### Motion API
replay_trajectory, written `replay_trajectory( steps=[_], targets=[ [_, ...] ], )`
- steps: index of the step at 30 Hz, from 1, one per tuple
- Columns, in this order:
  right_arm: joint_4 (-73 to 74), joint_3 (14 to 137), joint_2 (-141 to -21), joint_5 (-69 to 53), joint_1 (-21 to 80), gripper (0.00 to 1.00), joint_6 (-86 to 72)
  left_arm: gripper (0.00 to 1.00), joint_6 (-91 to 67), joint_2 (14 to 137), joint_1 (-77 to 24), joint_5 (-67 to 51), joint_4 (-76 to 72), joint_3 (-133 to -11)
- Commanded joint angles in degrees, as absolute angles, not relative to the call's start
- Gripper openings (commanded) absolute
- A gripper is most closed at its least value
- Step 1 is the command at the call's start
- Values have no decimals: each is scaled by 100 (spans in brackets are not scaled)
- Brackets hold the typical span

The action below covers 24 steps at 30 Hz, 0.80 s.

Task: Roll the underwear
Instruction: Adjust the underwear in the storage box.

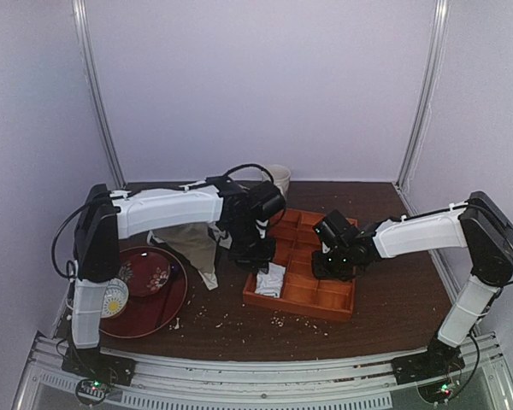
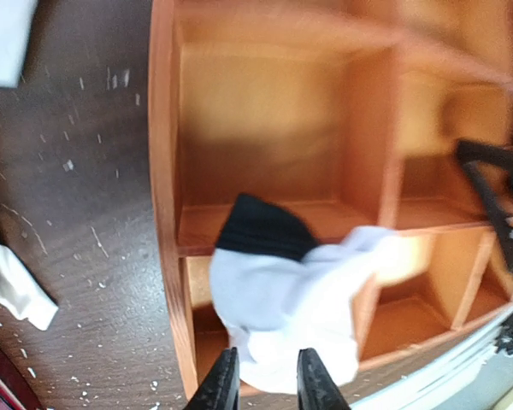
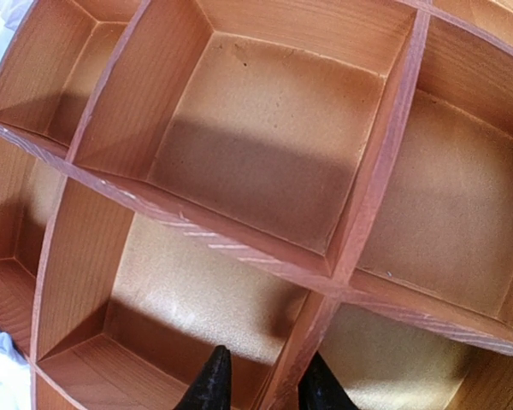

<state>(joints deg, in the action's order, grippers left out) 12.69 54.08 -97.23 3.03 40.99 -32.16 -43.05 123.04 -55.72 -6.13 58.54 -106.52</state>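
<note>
Item: the white boxer briefs with black hem (image 2: 295, 299) lie bunched in the near-left corner compartment of the orange wooden divided tray (image 2: 164, 171), spilling over a divider. Above them the left hand (image 2: 265, 386) hovers with fingers apart and gripping nothing, so the bundle is judged set down for storage. The right hand (image 3: 265, 389), fingers apart, straddles another divider, probably to steady the tray.

I can read no text, label or number on any of my feeds. The underwear (image 2: 291, 316) just ahead of the left fingers (image 2: 225, 384) shows only white cloth and a black band. The wooden tray (image 3: 239, 248) under the right fingers (image 3: 207, 384) shows bare grain.
</note>
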Motion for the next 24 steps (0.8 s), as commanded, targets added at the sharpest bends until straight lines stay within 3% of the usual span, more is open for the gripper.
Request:
replay_trajectory(
  steps=[1, 24],
  targets=[
    [1538, 5276, -9602, 422, 4104, 24, -3226, 29, -4171, 12007, -5582, -443, 5711, -10872],
    [1566, 5278, -9562, 439, 4104, 24, -3234, 23, -4389, 12939, -5581, -773, 5031, -10170]
  ],
)
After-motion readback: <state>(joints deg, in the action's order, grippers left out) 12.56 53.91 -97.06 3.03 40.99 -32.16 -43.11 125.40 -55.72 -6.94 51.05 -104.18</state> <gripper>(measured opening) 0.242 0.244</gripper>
